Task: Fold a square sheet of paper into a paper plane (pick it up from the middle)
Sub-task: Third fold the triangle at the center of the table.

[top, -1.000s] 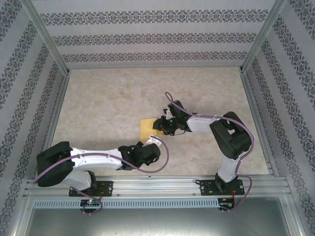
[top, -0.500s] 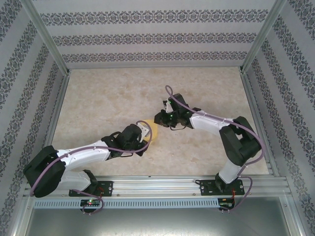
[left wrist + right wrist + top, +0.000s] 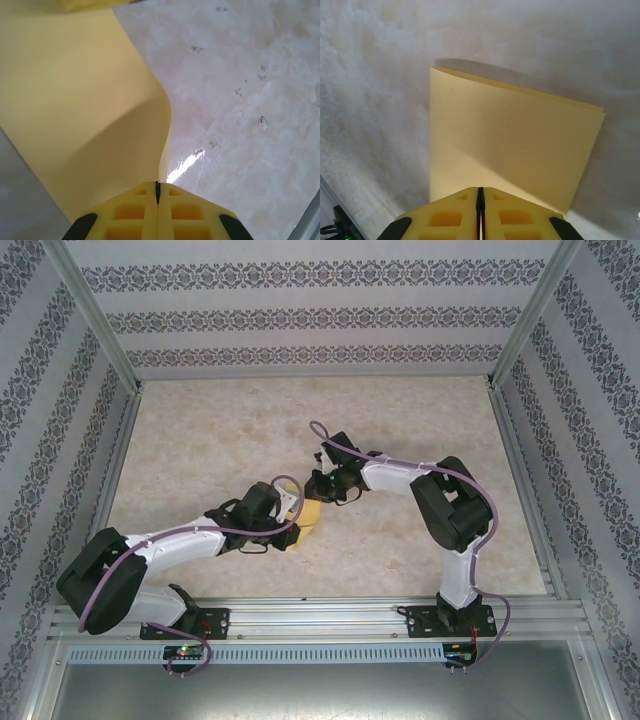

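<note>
As both pinch sheet [image 3: 510, 145] | L grpr [image 3: 158, 185] clenched on it | R grpr [image 3: 480, 191] same

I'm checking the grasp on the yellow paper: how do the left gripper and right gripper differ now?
The left gripper visibly pinches an edge of the square sheet of paper, which bows away from it; at the right gripper the sheet reaches the tips, grip unclear. From above, the left gripper meets the sheet from the left, the right gripper from the far side. Both are shut.
</note>
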Robot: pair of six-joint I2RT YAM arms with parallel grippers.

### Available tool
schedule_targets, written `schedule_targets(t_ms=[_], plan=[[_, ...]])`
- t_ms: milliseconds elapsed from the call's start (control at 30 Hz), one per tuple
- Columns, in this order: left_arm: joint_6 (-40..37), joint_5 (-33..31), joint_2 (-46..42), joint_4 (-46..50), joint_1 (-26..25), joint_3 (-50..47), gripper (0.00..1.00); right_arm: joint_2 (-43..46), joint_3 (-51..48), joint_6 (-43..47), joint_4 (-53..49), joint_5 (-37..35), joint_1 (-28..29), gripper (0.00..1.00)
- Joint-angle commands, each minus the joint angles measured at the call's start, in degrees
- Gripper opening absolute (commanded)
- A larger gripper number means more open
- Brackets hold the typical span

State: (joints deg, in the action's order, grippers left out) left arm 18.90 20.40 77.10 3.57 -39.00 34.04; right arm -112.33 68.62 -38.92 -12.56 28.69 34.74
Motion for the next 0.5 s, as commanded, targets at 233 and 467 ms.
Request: schedule_targets(t_ms=[233, 467], plan=[[1.41, -0.12, 4.21, 3.94, 2.96, 4.6, 0.0, -3.27, 2.4, 7.19, -8.38, -4.9, 0.16, 0.11], [0.88, -2.7, 7.67, 7.85, 3.58, 8.43, 0.0, -3.85, 2.6, 7.89, -9.51, -5.31, 0.23, 0.12]])
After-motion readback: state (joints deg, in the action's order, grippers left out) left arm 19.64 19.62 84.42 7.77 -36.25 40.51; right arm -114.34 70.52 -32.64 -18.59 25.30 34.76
